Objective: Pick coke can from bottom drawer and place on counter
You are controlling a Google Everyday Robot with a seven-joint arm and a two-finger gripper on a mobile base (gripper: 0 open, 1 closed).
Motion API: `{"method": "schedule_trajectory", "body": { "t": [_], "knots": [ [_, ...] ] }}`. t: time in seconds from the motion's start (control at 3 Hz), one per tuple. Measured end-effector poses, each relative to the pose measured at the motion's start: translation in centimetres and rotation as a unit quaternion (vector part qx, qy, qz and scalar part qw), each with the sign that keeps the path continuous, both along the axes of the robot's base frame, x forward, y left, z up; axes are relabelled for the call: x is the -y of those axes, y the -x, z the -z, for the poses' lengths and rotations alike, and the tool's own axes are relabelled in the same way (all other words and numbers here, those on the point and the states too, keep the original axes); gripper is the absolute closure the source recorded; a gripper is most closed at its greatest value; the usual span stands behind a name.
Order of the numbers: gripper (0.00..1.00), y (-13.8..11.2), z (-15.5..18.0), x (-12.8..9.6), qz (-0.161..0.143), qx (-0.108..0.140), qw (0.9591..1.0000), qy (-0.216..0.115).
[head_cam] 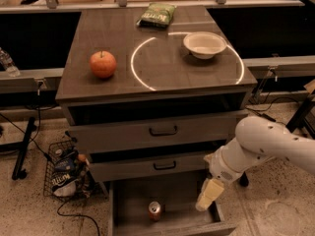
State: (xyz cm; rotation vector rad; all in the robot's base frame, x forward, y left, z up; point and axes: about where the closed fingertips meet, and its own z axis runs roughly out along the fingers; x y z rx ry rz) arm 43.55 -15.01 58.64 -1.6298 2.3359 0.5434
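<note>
Reaching in looks like the step in hand: the small red coke can (154,210) stands untouched near the front middle of the open grey bottom drawer (129,200). The cream-tipped gripper (209,194) hangs right of it at the drawer's right side, pointing down off the bent white arm (263,144). Can't tell its state. Next I'd say it needs to shift left and drop lower.

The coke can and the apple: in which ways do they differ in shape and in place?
The coke can is a cylinder with a silver top; the apple is round, with a stem. The coke can stands upright on the floor of the open bottom drawer; the apple sits on the counter, left of the white circle. Both are red. The gripper hangs at the drawer's right side, nearer the coke can, touching neither.
</note>
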Motion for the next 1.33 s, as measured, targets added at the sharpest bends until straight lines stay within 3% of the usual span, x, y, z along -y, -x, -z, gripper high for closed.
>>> {"method": "schedule_trajectory", "body": {
  "t": [0.33,0.67,1.0,1.33],
  "knots": [
    [0.0,-1.4,5.8,-0.9,0.013,0.011,0.9991,-0.04],
    [0.0,-2.7,10.4,-1.6,-0.001,0.03,0.9966,-0.077],
    [0.0,-3.1,15.2,-1.8,-0.037,0.035,0.9928,-0.108],
    [0.0,-2.0,20.1,-2.8,-0.067,0.029,0.9864,-0.148]
  ]
}}
